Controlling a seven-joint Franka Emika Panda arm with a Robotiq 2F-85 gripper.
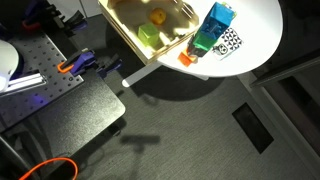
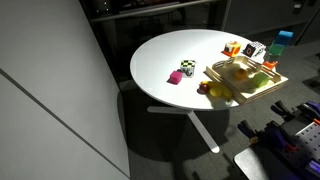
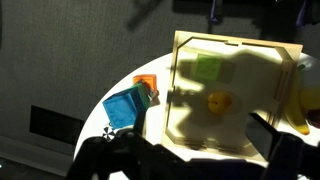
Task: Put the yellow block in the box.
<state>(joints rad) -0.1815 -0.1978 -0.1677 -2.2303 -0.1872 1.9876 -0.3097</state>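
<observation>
Yellow block point(image 3: 208, 68) lies inside the box point(image 3: 250, 80), upper centre of the wrist frame. A small round yellow object point(image 3: 217, 102) sits in there beside it. Pincer point(image 3: 185, 160) spread wide at the lower edge, grasping nothing.

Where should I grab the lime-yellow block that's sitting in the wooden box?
Probably best from straight above: pinch the yellow block across two opposite flat sides. It lies flat inside the box, close to one low wall, which would likely hinder a sideways approach.
</observation>
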